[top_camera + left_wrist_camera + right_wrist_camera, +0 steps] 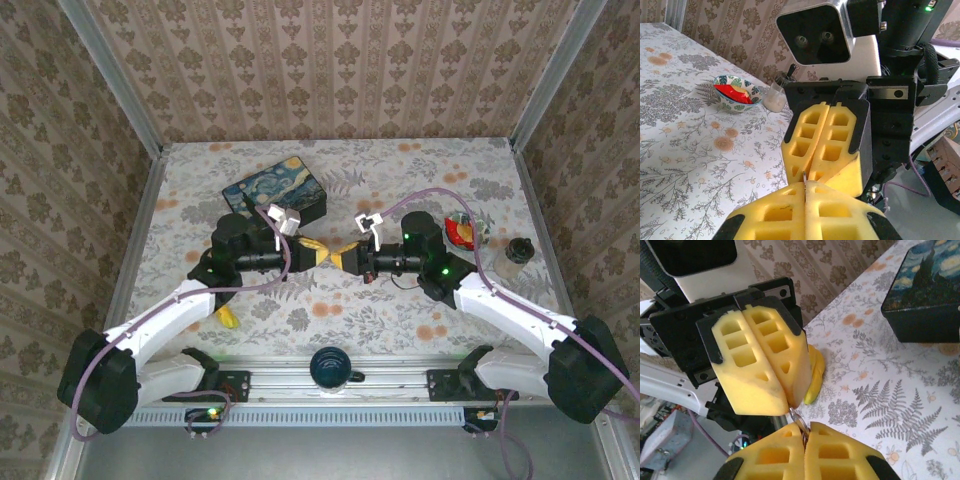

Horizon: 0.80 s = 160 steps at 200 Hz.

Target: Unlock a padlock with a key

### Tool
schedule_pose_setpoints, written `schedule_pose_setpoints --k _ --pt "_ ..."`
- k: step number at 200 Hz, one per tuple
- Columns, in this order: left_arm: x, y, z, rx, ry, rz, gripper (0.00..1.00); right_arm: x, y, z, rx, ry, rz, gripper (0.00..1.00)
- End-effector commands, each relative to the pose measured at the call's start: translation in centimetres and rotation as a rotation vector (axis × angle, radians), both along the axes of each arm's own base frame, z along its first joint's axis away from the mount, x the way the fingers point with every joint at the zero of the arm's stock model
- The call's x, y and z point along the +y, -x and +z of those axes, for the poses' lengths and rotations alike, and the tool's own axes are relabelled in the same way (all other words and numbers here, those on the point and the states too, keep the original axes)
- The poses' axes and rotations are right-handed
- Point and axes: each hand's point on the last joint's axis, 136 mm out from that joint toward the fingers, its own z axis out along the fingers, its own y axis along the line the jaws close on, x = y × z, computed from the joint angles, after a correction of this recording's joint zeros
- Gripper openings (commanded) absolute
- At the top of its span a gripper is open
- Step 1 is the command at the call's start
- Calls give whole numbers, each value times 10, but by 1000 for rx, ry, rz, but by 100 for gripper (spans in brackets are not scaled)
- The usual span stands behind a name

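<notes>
Centre-left, your left gripper (314, 253) has fingers clamped on a thin silvery sliver (804, 176); centre-right, your right gripper (344, 259) meets it tip to tip, fingers together, a small silvery loop (799, 421) at their seam, and you can't tell key from padlock

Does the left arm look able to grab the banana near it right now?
Probably not yet: its jaws are shut, tip to tip with the right arm's, on a silvery metal piece. The banana itself lies unblocked nearby.
</notes>
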Motion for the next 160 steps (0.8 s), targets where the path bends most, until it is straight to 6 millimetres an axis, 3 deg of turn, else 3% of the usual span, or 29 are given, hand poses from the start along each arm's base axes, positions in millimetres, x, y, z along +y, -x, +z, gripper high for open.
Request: schedule_pose_setpoints --k 1,143,160 --pt "1 0 7 -12 35 -14 0 2 7 3 -14 -20 42 0" --pt "8 -8 10 6 50 38 1 -2 9 7 -29 -36 27 0" --pt "8 -8 11 10 51 42 5 -2 8 5 -25 -33 20 0"
